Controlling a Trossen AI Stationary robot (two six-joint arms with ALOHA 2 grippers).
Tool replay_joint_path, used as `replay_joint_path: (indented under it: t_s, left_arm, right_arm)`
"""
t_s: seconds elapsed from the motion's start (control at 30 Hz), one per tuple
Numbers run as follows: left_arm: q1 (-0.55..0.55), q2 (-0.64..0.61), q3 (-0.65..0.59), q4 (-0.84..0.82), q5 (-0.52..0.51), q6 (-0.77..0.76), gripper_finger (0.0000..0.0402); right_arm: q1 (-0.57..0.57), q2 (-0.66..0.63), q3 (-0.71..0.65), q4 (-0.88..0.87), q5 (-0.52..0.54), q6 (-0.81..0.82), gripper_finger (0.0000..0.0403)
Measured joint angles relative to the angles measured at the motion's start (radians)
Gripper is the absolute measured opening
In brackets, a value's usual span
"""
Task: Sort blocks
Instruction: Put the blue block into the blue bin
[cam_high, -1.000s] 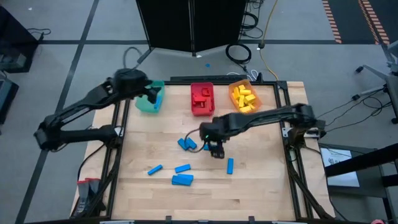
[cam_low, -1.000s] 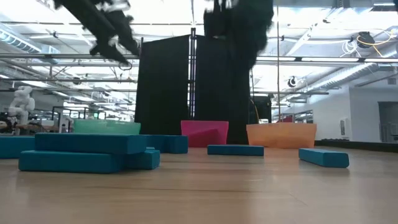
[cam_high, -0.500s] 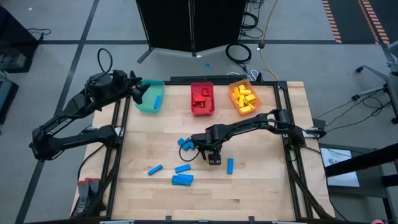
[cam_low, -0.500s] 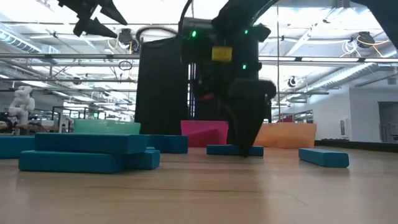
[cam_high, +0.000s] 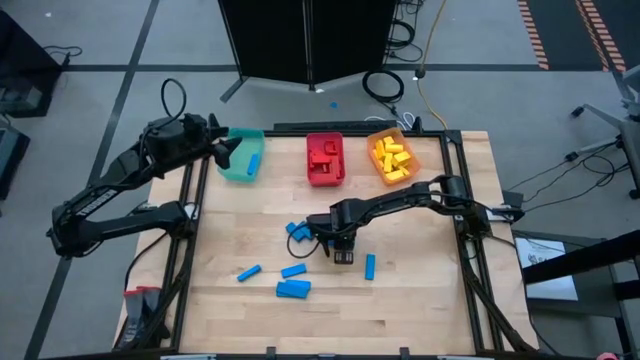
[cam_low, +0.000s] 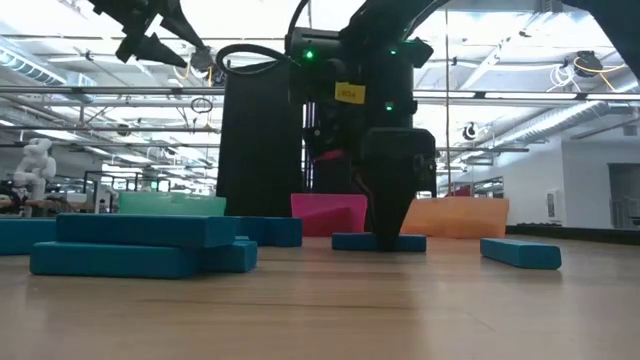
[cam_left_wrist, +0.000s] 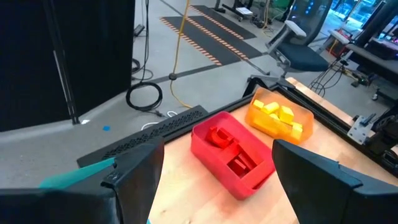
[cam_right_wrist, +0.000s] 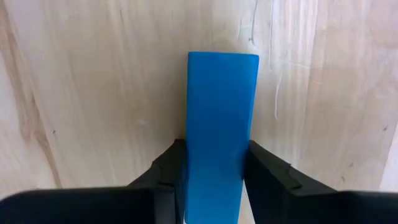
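Wooden tabletop (cam_high: 420, 300) sits in a big open workshop with a dark partition behind it, and along the far edge three bins line up: teal bin (cam_high: 241, 157), red bin (cam_high: 325, 158) and orange bin (cam_high: 393, 156). Red blocks (cam_high: 324, 154) are piled in the red one, yellow blocks (cam_high: 391, 156) in the orange one, and one blue block (cam_high: 256, 162) lies in the teal one. Right gripper (cam_high: 343, 256) is down at the tabletop near the middle, and its wrist camera shows both dark fingers (cam_right_wrist: 272, 180) pressed against the two long sides of a blue bar (cam_right_wrist: 217, 130) lying flat on the wood — so it's clamped onto that bar, which rests on the table. From the low camera the same bar (cam_low: 379, 241) sits under the gripper (cam_low: 387, 238), in front of the red and orange bins. Other blue blocks are scattered nearby: a small cluster (cam_high: 300, 231) just beside the right gripper, a single one (cam_high: 370, 266) on its other side, and at least four more closer to the near edge (cam_high: 249, 271), (cam_high: 293, 270), (cam_high: 293, 289). Left gripper (cam_high: 226, 152) hangs above the table's far left corner next to the teal bin, fingers spread wide with nothing between them — its wrist view looks out over the red and orange bins.
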Motion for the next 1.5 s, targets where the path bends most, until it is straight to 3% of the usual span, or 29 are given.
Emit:
replay_joint_path:
  t_s: [0.23, 0.43, 0.67, 0.83, 1.07, 1.37, 1.5]
  left_arm:
    - [0.000, 0.000, 0.000, 0.008, -0.001, 0.001, 0.0306]
    - [0.000, 0.001, 0.000, 0.068, 0.079, -0.002, 0.0306]
    - [-0.018, 0.038, -0.001, 0.205, 0.279, -0.009, 0.0306]
    - [-0.088, 0.092, -0.001, 0.361, 0.329, -0.008, 0.0306]
    - [-0.199, 0.181, -0.001, 0.663, 0.391, 0.053, 0.0306]
    - [-0.273, 0.312, -0.001, 0.729, 0.393, 0.073, 0.0306]
    - [-0.296, 0.359, -0.002, 0.839, 0.393, 0.070, 0.0306]
  right_arm:
    - [-0.002, -0.075, -0.009, 0.015, 0.061, 0.014, 0.0104]
    - [-0.051, -0.270, -0.005, 0.056, 0.147, 0.056, 0.0104]
    - [-0.121, -0.494, -0.003, 0.329, 0.169, 0.100, 0.0104]
    - [-0.150, -0.590, -0.004, 0.496, 0.167, 0.075, 0.0104]
    - [-0.173, -0.616, -0.004, 0.611, 0.167, 0.051, 0.0104]
    - [-0.172, -0.617, -0.003, 0.675, 0.163, 0.035, 0.0104]
    - [-0.171, -0.617, -0.003, 0.681, 0.159, 0.031, 0.0104]
